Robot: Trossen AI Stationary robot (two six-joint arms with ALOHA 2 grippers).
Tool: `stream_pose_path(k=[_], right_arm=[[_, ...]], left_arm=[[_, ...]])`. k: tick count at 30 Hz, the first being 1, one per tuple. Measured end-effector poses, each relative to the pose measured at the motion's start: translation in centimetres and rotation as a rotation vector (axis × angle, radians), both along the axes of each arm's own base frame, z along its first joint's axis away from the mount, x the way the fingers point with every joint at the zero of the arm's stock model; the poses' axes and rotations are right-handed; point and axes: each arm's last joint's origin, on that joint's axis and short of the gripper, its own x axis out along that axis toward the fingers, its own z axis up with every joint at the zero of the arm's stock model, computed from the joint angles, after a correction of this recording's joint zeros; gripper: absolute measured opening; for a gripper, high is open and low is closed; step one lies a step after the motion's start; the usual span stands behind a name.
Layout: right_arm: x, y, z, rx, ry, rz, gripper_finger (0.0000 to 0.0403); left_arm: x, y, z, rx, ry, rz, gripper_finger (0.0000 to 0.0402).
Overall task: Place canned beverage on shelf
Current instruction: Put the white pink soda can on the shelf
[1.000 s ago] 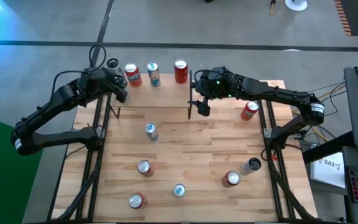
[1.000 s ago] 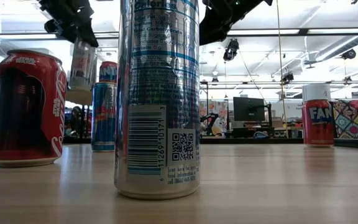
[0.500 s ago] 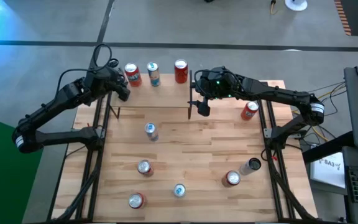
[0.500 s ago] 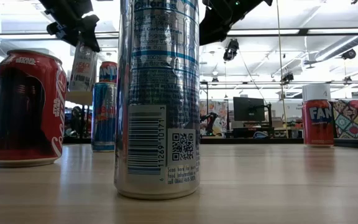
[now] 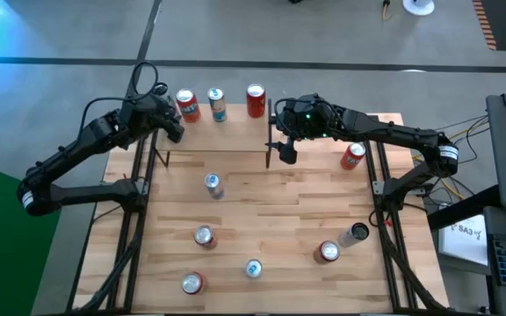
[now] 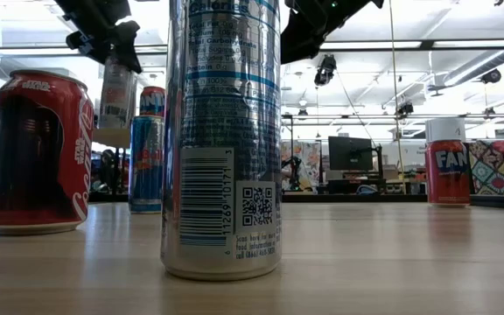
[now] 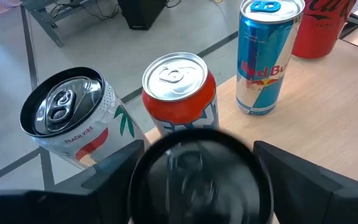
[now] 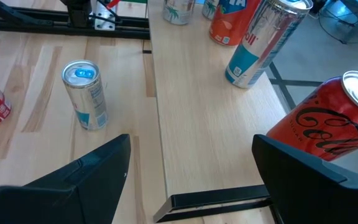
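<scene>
The left hand stood released beside the tilted white Peach Vibe can on the shelf; the right hand hung open.

Monitor beyond wooden table

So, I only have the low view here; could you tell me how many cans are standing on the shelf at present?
Observer: Five on the shelf: a white peach can, a second black-topped can, an orange can, a blue Red Bull can and a red cola can.
Operator: Thank you. Where is the left pincer?
Observer: The left pincer is at the shelf's left end, by the white peach can.
Operator: And the right one?
Observer: The right pincer is open and empty, near the shelf's right end.
</scene>
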Motion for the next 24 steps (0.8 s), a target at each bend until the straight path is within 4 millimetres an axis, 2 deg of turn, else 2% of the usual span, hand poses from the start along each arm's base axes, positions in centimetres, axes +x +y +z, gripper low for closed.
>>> stream_pose_path(k=[8,24], right_arm=[[0.0,-0.01,0.0,0.001,0.0,-0.001,0.0325],[0.01,-0.01,0.0,0.002,0.0,-0.002,0.0325]], left_arm=[[0.01,0.02,0.04,0.005,-0.003,0.002,0.0307],[-0.3,-0.06,0.36,0.045,-0.004,0.037,0.0309]])
